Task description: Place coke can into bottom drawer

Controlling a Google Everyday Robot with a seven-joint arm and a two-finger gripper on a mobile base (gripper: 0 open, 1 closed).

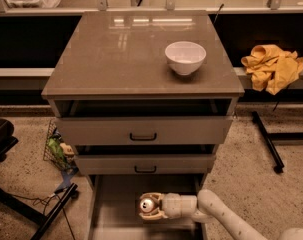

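From the one camera view, my claw sits at 6 o'clock in the frame, low over the open bottom drawer. Its arm reaches in from 4 o'clock. The claw is pinching the coke can, with one finger above it and one below. The can's silver top faces the camera and its red body is mostly hidden behind that. The can is over the drawer's plain grey floor, about midway between the side walls. I cannot tell whether it touches the floor.

Above it, the middle drawer and the top drawer are each pulled out a little and show black handles. On the table, a white bowl stands upright at 1 o'clock. At 2 o'clock a crumpled yellow cloth lies on a ledge beside the cabinet. The speckled floor spreads to both sides. At 9 o'clock a wire basket leans against the cabinet's left side.
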